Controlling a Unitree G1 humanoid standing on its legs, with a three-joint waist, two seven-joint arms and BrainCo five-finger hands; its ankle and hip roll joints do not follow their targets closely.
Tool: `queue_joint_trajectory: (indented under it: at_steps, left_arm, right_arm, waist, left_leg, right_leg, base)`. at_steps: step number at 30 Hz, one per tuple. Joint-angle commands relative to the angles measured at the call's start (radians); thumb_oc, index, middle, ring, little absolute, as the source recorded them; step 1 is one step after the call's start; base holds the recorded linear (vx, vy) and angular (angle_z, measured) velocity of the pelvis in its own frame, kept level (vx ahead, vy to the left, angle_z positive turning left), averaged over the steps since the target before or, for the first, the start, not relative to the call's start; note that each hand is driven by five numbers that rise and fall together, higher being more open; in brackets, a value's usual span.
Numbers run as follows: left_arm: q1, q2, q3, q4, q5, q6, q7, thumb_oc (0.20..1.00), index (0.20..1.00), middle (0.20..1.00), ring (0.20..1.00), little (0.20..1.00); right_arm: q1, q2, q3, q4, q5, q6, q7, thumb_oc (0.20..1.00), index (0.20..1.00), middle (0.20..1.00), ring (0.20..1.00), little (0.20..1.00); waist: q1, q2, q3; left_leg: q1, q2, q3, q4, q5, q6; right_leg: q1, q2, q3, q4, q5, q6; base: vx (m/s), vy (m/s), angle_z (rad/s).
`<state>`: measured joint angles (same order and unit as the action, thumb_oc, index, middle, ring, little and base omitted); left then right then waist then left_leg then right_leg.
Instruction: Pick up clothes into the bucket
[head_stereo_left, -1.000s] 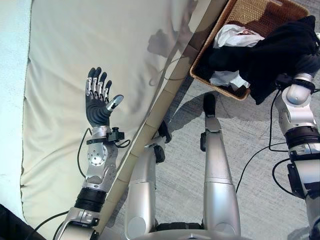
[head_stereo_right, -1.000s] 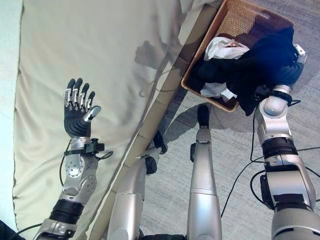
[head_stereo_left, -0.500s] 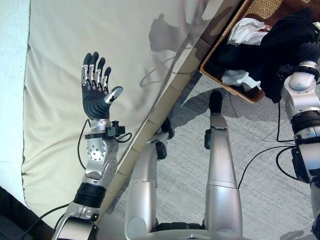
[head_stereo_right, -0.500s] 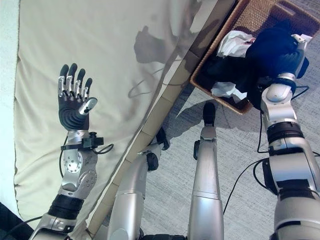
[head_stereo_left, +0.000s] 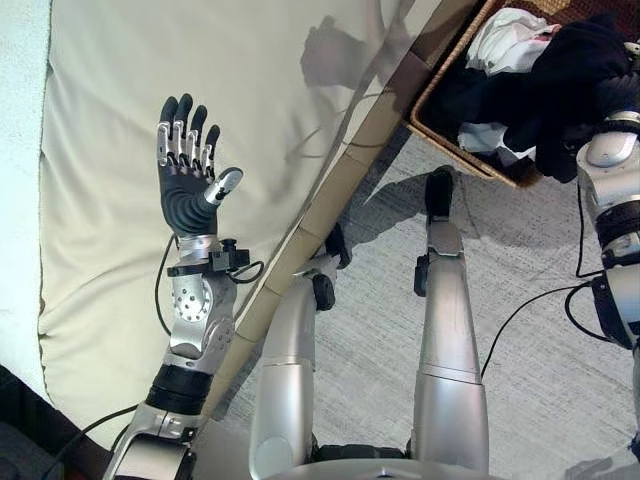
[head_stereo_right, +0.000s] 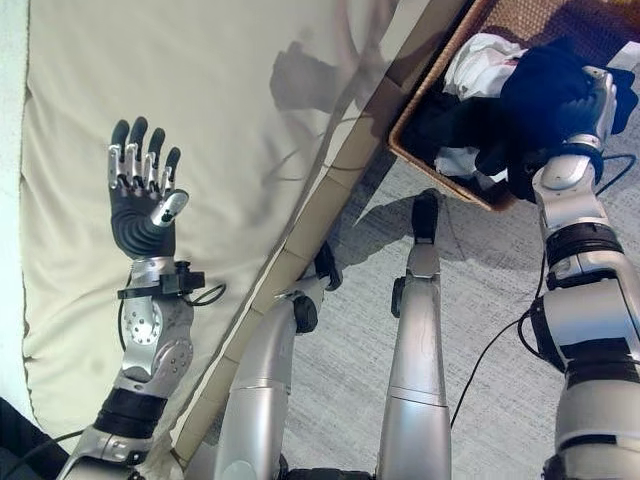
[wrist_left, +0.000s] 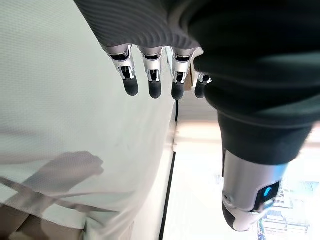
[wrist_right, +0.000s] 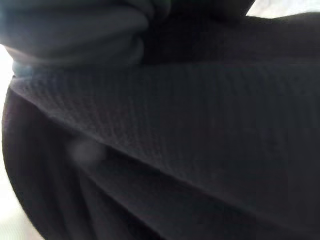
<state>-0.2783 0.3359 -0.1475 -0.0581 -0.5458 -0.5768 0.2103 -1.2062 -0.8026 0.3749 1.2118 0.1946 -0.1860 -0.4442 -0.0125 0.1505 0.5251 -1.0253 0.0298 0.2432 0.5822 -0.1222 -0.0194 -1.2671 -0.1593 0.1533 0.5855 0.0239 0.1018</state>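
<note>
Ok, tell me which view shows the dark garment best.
The right eye view: the dark garment lies bunched over the right hand, above the wicker basket and white clothes. The left eye view crops it at the frame edge. The right wrist view gives close dark fabric.

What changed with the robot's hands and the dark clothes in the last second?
The right hand moved lower with the dark garment. The dark garment is draped over the right hand at the basket, as before; that hand's fingers are hidden. The left hand stays open, raised over the cream mattress. White clothes lie in the basket.
</note>
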Motion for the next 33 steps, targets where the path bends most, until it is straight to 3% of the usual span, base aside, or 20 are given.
queue_joint_trajectory:
  at_steps: [1,3,15,28,30,32,33]
  left_arm:
    - [0.05,0.021,0.032,-0.06,-0.014,-0.049,0.01,1.0,1.0,1.0,1.0,1.0]
    - [0.053,0.019,0.036,-0.062,-0.012,-0.053,0.009,1.0,1.0,1.0,1.0,1.0]
    - [0.032,0.011,0.037,-0.043,-0.019,-0.06,0.014,1.0,1.0,1.0,1.0,1.0]
    - [0.019,0.007,0.045,-0.026,-0.029,-0.061,0.014,1.0,1.0,1.0,1.0,1.0]
    - [0.019,0.005,0.043,-0.025,-0.032,-0.063,0.013,1.0,1.0,1.0,1.0,1.0]
    - [0.028,0.015,0.05,-0.018,-0.034,-0.06,0.009,1.0,1.0,1.0,1.0,1.0]
    - [0.028,0.013,0.053,-0.018,-0.035,-0.06,0.008,1.0,1.0,1.0,1.0,1.0]
  right_arm:
    - [0.02,-0.037,0.08,-0.029,-0.04,-0.014,0.02,0.805,0.805,0.805,0.805,0.805]
    - [0.032,-0.04,0.095,-0.066,-0.057,-0.021,0.03,1.0,1.0,1.0,1.0,1.0]
    - [0.053,-0.026,0.061,-0.093,-0.059,-0.038,-0.002,1.0,1.0,1.0,1.0,1.0]
    - [0.06,0.011,0.1,-0.111,-0.125,-0.023,0.003,1.0,1.0,1.0,1.0,1.0]
    - [0.064,0.015,0.118,-0.13,-0.16,-0.02,0.007,1.0,1.0,1.0,1.0,1.0]
    - [0.028,-0.008,0.247,-0.109,-0.389,0.051,0.013,1.0,1.0,1.0,1.0,1.0]
    - [0.022,-0.006,0.252,-0.106,-0.39,0.051,0.012,1.0,1.0,1.0,1.0,1.0]
  waist:
    - [-0.032,0.025,-0.067]
    - [-0.033,0.022,-0.068]
    - [-0.035,0.013,-0.073]
    - [-0.032,-0.018,-0.092]
    - [-0.03,-0.026,-0.093]
    - [-0.028,-0.04,-0.098]
    - [-0.032,-0.037,-0.094]
  left_leg:
    - [-0.015,-0.008,0.035,0.133,-0.127,0.02]
    - [-0.013,-0.006,0.036,0.132,-0.128,0.021]
    - [-0.003,-0.005,0.031,0.122,-0.122,0.021]
    - [0.045,0.003,-0.003,0.07,-0.1,0.015]
    - [0.071,0.005,-0.007,0.04,-0.091,0.014]
    - [0.108,0.004,-0.014,-0.008,-0.076,0.01]
    - [0.113,0.003,-0.015,-0.013,-0.074,0.01]
  right_leg:
    - [0.001,-0.013,0.046,0.071,-0.027,0.014]
    - [0.004,-0.014,0.044,0.069,-0.027,0.013]
    - [0.02,-0.014,0.033,0.055,-0.019,0.015]
    - [0.093,-0.018,-0.006,-0.011,-0.001,0.02]
    - [0.121,-0.022,-0.014,-0.041,0.009,0.024]
    - [0.16,-0.027,-0.028,-0.098,0.033,0.035]
    - [0.165,-0.028,-0.03,-0.102,0.035,0.035]
  base:
    - [-0.01,0.0,0.04]
    - [0.0,0.0,0.0]
    - [0.0,0.0,0.0]
    - [0.0,-0.006,-0.01]
    - [-0.02,-0.003,0.05]
    - [0.0,0.0,0.0]
    - [0.0,0.0,0.0]
